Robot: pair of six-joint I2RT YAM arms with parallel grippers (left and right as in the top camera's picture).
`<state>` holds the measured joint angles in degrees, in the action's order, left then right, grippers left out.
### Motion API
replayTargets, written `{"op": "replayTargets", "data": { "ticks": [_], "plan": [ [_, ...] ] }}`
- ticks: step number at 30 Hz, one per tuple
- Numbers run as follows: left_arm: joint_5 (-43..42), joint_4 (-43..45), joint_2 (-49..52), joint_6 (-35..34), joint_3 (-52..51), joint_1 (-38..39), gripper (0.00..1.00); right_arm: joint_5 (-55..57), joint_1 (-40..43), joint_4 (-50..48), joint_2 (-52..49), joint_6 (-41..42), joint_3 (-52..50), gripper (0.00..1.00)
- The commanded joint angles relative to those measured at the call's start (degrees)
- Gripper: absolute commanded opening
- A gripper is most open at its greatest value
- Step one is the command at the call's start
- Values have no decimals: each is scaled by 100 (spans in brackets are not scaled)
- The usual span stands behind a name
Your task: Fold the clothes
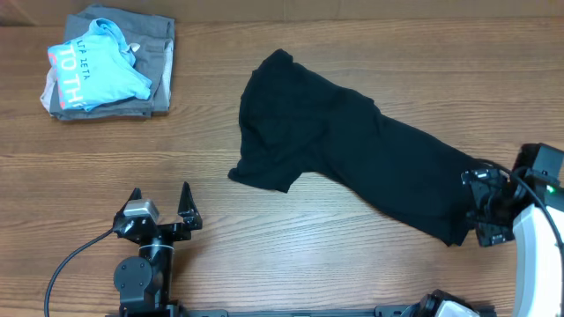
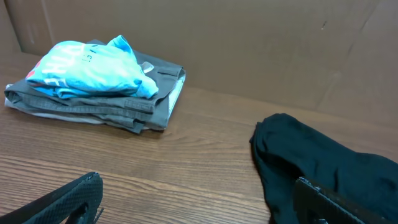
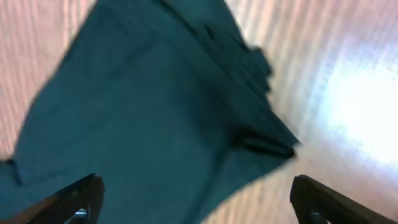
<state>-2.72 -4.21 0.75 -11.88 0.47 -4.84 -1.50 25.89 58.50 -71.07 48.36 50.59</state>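
Left gripper sits at the near edge of the wooden table, jaws spread wide, nothing between them, bare wood under it. Its black cable loops off toward the near left corner. Right gripper is at the near right, also wide apart, placed at the right-hand end of the black T-shirt. In the right wrist view both fingers frame the dark fabric below, with no cloth pinched (view is blurred, cannot tell whether the tips touch the fabric). The T-shirt lies unfolded and rumpled across the middle-right of the table, running diagonally from the right gripper up toward the far centre, one short sleeve sticking out on its near left side. It is well apart from the left gripper; the left wrist view shows its bunched end to the right, past one fingertip. Far left corner: a folded grey garment lies flat, with a light blue shirt with pink-white lettering crumpled on top of it. Behind the table, the left wrist view shows a plain brown wall.
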Motion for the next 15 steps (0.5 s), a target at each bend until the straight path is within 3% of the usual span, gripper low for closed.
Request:
{"op": "replayTargets", "data": {
  "ticks": [1,6,9,15],
  "plan": [
    [35,-4,-46,7,-20,31,100,-74,22,-168,-262,133,-7,100],
    [37,-4,-44,7,-20,31,100,153,15,184,-564,343,-35,100],
    [37,-4,-46,7,-20,31,100,485,42,177,-595,1049,-282,100],
    [37,-4,-44,7,-20,31,100,490,50,-317,-595,955,-627,100]
  ]
}}
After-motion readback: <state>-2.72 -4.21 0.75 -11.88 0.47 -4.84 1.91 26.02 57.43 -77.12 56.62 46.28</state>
